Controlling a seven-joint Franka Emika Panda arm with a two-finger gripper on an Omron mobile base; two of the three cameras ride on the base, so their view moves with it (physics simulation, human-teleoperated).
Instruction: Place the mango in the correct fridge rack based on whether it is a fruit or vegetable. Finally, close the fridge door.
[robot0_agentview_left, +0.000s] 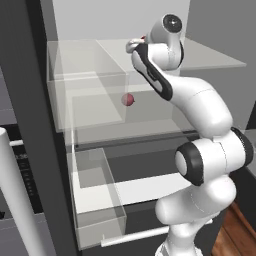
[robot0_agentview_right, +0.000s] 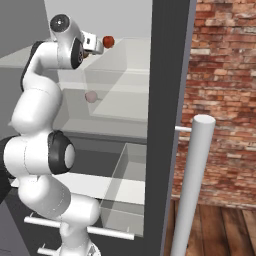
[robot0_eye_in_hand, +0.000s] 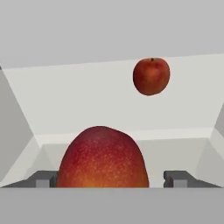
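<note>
Blocking most of the tool (robot0_eye_in_hand: 112, 179) in the left base view, the arm's white wrist also hides the mango (robot0_eye_in_hand: 103, 158) there. In the hand view the mango's lower part is cut off by the bottom edge. It sits between the two dark fingertips (robot0_eye_in_hand: 177, 178), which stand wide, with a gap on the right side; contact cannot be told. The mango is speckled, red over orange, rounded, resting near the front edge of the pale translucent rack (robot0_eye_in_hand: 87, 100). A small red fruit (robot0_eye_in_hand: 151, 76) lies farther back toward the rack's rear edge.
</note>
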